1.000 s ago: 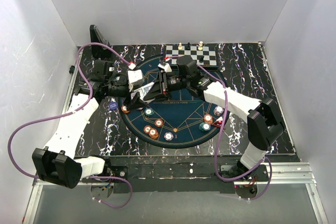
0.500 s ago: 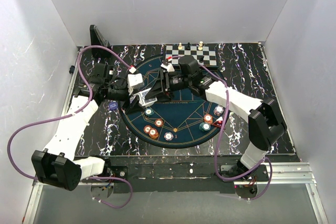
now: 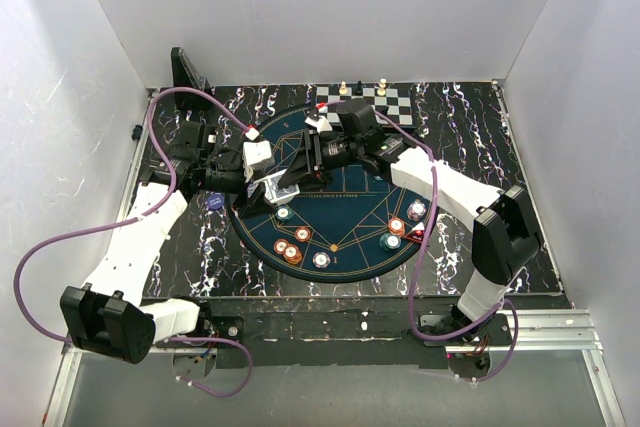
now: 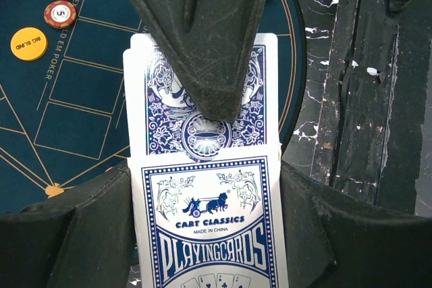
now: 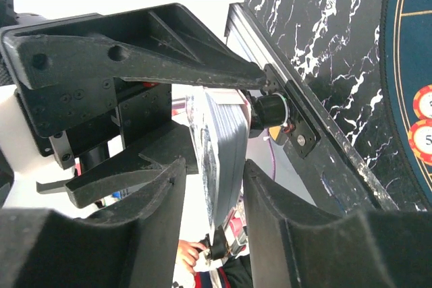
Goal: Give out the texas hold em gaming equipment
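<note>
My left gripper (image 3: 270, 185) is shut on a blue-and-white playing-card box (image 4: 206, 227) over the left part of the round mat (image 3: 345, 247). Blue-backed playing cards (image 4: 165, 102) stick out of the box's open end. My right gripper (image 3: 298, 171) meets it from the right, shut on the protruding cards (image 5: 219, 133); one of its fingers (image 4: 202, 32) lies across the top card. Orange chips (image 3: 291, 250), a teal chip (image 3: 392, 241), a white chip (image 3: 321, 259) and a red marker (image 3: 415, 235) lie on the mat. A yellow disc (image 4: 28, 43) lies near two chips (image 4: 60, 13).
A chessboard (image 3: 365, 102) with pieces stands at the back edge behind the right arm. A blue chip (image 3: 214, 201) lies off the mat to the left. A black stand (image 3: 187, 72) is at the far left corner. White walls enclose the marbled table.
Both grippers stay joined at the cards. The box in my left gripper has shifted slightly nearer and to the right, and my right wrist has moved slightly toward the back.
</note>
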Tool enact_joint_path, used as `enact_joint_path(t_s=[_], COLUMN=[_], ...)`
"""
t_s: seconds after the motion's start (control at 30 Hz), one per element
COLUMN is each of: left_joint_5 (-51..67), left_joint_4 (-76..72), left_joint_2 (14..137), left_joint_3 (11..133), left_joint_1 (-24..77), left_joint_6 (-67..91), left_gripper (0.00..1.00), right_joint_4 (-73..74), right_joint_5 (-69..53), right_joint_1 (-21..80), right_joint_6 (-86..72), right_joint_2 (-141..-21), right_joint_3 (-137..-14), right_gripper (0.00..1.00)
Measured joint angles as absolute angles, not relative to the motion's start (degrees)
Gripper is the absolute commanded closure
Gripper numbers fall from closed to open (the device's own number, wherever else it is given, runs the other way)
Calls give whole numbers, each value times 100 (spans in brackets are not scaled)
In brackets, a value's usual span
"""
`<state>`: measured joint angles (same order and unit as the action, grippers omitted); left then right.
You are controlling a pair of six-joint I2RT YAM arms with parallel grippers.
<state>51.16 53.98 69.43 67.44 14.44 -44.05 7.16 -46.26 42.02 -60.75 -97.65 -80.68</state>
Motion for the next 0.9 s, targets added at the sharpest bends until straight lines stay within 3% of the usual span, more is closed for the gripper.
enact_joint_path(t_s=[0.3, 0.9], left_joint_5=[5146, 5231], left_joint_4=[5402, 5417], left_joint_2=[6945, 6956], left_joint_3=[6744, 6744], left_joint_1=[1444, 1474], left_joint_6=[-4392, -4370], left_gripper=[97, 100], right_joint_4=[952, 1409], right_joint_5=[-4622, -4493], right_joint_1=[4174, 3824], right_joint_6=[-5896, -5507], right_joint_2=[-9723, -9323], right_joint_3=[-7970, -7806], right_gripper=[70, 67])
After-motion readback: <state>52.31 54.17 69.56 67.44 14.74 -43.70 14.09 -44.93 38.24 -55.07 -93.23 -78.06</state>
